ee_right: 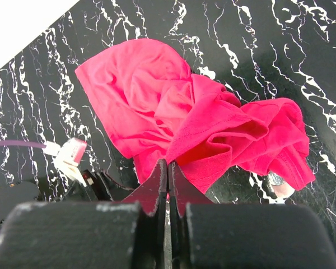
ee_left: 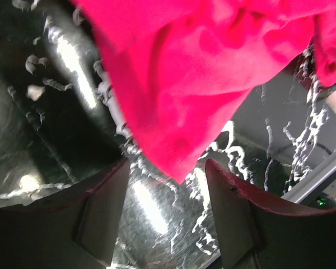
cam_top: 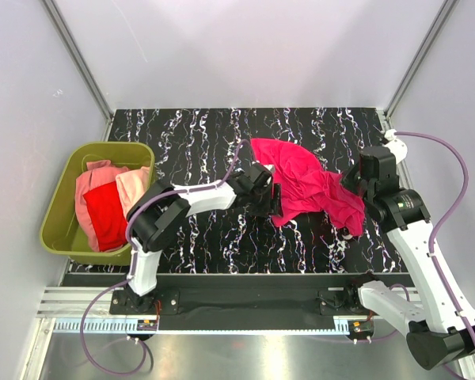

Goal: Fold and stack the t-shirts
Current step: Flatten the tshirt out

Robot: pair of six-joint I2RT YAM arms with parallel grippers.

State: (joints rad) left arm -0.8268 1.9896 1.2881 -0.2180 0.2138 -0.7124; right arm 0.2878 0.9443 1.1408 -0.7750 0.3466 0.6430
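Against black white-veined table (cam_top: pixel 198 134): holding left gripper (ee_left: pixel 168 165) spread wide about a corner of crumpled magenta t-shirt (cam_top: pixel 301 182), hovering above its opposite bunched edge with tightly closed, empty right gripper (ee_right: pixel 168 165). Sprawling mid-table between both arms. Showing red t-shirt (cam_top: pixel 107 214) and salmon t-shirts (cam_top: pixel 99 178) piled in olive tub (cam_top: pixel 59 206) at far left.

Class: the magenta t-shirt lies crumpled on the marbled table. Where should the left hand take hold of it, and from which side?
Grip the pointed corner of the magenta t-shirt nearest the left hand, coming from the shirt's left side. That corner is a thin tapering flap sitting between the hand's open fingers; the middle is bunched into thick folds.
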